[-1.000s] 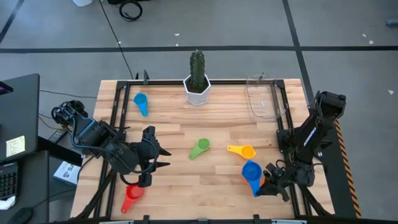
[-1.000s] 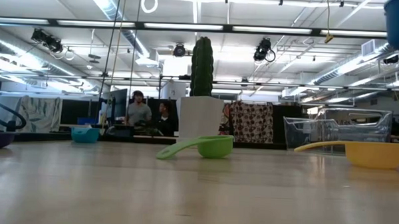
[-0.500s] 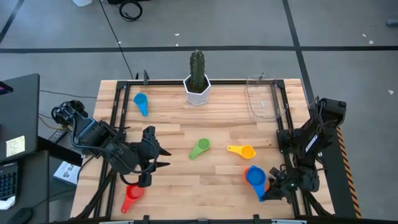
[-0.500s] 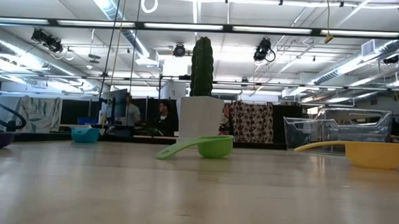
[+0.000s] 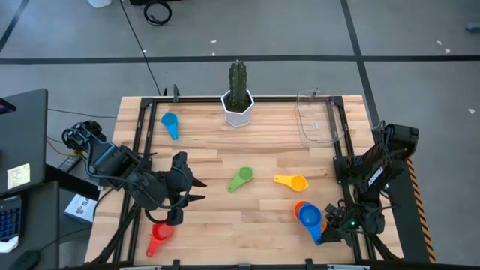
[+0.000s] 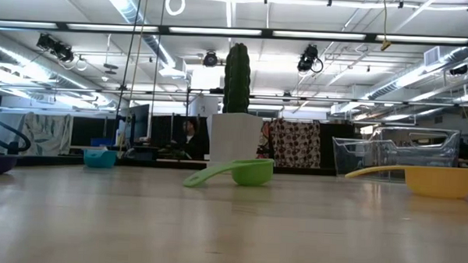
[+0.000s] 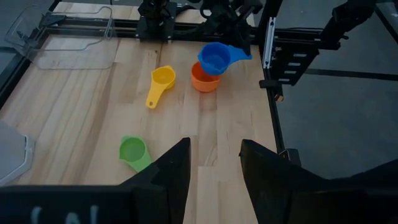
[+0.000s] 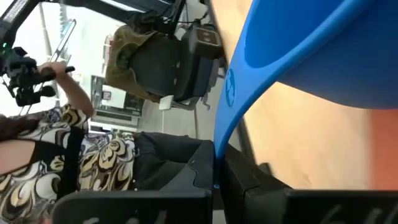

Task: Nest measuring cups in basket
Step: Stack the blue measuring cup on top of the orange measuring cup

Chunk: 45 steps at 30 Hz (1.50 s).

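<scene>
The wood table carries the basket at two o'clock, empty. At five o'clock the right gripper pinches the blue cup by its handle, over the orange cup. Best lower it level and centred before letting go. The left gripper waits at eight o'clock, jaws part open.

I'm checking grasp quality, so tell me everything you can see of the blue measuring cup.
The blue measuring cup is a round, glossy plastic scoop with a short flat handle. The right gripper is shut on that handle near the table's front right corner. The bowl faces up, hanging over the orange cup and partly covering it; whether they touch is unclear.
</scene>
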{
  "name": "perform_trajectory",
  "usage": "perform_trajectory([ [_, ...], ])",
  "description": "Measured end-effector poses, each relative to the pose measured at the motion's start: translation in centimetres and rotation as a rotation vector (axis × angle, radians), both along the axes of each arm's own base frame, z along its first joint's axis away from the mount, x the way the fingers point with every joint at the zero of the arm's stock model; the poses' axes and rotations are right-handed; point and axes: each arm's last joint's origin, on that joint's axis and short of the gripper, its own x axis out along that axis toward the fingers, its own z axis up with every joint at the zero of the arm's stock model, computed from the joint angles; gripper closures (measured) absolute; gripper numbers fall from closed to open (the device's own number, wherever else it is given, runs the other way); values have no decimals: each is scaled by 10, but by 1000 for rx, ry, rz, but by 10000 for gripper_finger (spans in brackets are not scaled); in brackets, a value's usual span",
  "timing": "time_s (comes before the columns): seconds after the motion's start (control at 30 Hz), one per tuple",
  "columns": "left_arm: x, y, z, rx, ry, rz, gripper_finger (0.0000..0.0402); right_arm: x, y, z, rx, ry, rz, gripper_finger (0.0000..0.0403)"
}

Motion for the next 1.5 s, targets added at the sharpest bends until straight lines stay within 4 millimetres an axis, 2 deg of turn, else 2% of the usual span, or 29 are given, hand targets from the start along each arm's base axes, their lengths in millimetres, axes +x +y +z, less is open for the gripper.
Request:
perform_trajectory([
  [0.3,0,0,0,-8,-6,4,256,-5,-23,-4,82,-34,9,392],
  [0.5,0,0,0,-25,-5,16,256,-5,-22,-5,119,17,85,392],
  [0.9,0,0,0,-25,-5,16,256,0,-23,-6,119,39,114,371],
  [1.1,0,0,0,-24,-5,16,256,0,-22,-4,195,67,101,365],
  [1.3,0,0,0,-24,-4,16,256,-1,-18,4,279,63,206,363],
  [1.5,0,0,0,-23,-4,16,256,-1,-18,3,273,77,216,363],
])
